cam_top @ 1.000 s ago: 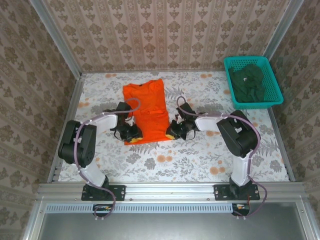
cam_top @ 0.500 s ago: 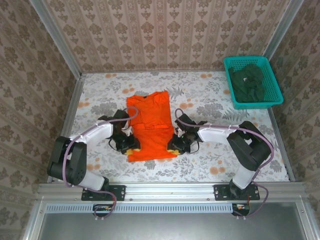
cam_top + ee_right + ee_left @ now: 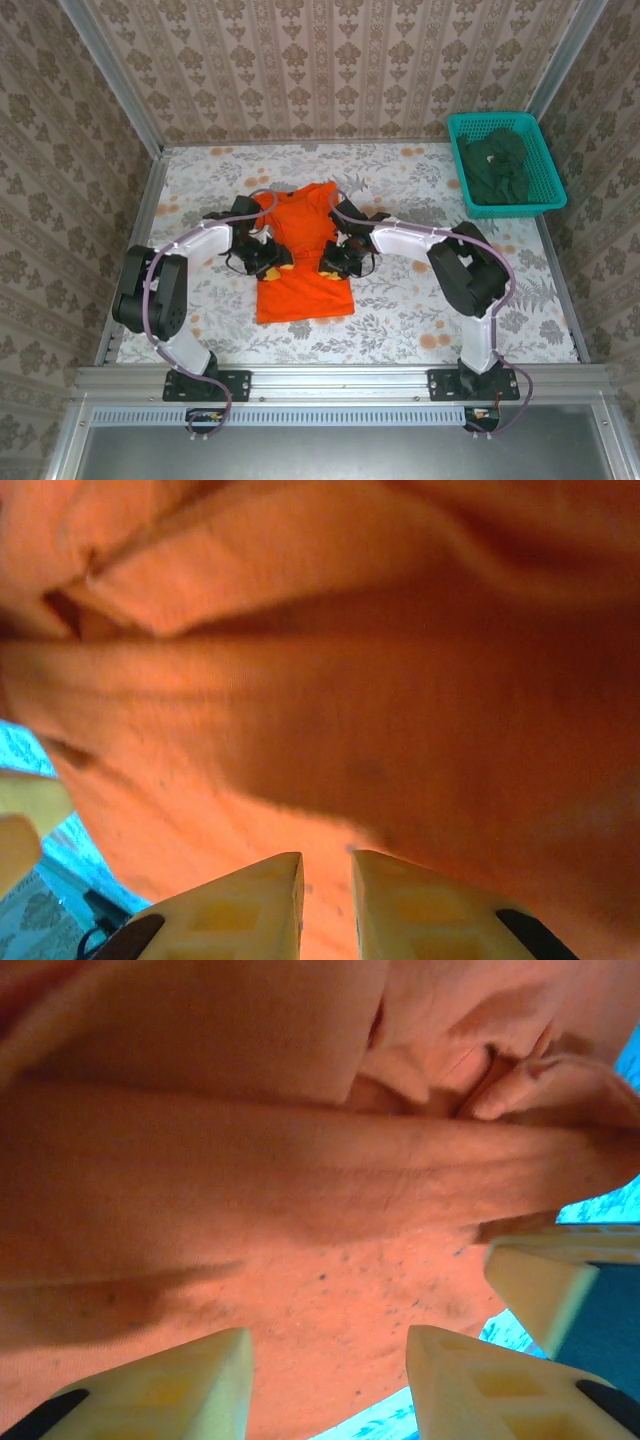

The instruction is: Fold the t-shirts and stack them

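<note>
One orange t-shirt lies flat near the middle of the bench, a bit to the left. It is bright orange and soft. Its sides are folded in, so it looks like a long strip that runs from the far side toward the near edge. Up close the cloth has soft folds and wrinkles.

The dark green t-shirts sit in a heap in one teal basket at the far right corner of the bench. They are bunched up, so I cannot count them.

There are two arms and two claws. The left claw is over the left edge of the orange shirt. Its fingers stand apart with nothing held between them. The right claw is over the right edge. Its fingers are almost together, with just a thin gap - I cannot tell if cloth is pinched there.
</note>
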Available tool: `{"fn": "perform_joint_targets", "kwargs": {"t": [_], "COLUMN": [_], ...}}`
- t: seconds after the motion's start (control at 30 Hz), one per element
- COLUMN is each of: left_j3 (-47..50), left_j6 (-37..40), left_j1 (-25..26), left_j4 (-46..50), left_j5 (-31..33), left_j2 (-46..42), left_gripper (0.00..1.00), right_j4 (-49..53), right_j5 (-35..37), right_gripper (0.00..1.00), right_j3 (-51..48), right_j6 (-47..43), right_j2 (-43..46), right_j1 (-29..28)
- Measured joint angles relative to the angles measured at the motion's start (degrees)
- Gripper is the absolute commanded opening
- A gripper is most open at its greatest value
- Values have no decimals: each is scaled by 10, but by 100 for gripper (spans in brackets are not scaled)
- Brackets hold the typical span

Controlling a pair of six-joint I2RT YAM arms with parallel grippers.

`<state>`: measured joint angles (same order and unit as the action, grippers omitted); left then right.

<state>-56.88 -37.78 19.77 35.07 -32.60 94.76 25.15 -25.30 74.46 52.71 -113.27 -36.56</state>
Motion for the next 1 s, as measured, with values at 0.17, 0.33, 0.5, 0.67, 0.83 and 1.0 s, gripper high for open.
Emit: {"fn": "perform_joint_targets", "kwargs": {"t": [0.17, 0.33, 0.5, 0.67, 0.83, 1.0], "left_j3": [-10, -16, -17, -30, -68, -77], "left_j6": [-7, -8, 5, 30, 35, 40], "left_j1": [-4, -11, -11, 1, 14, -2], "left_j4": [-13, -15, -16, -7, -4, 26], "left_j5": [1, 5, 4, -1, 4, 30], "left_j2": [0, -5, -22, -21, 11, 20], "left_gripper": [52, 53, 54, 50, 46, 54], "right_j4": [23, 48, 68, 74, 83, 66], "right_j5": [9, 14, 17, 21, 20, 20], "right_gripper": [23, 25, 27, 28, 30, 46], "right_j3": [59, 116, 159, 195, 202, 138], "right_j6": [0, 0, -1, -1, -5, -39], "right_j2": [-48, -70, -85, -113, -123, -62], "right_j1": [7, 19, 35, 49, 62, 71]}}
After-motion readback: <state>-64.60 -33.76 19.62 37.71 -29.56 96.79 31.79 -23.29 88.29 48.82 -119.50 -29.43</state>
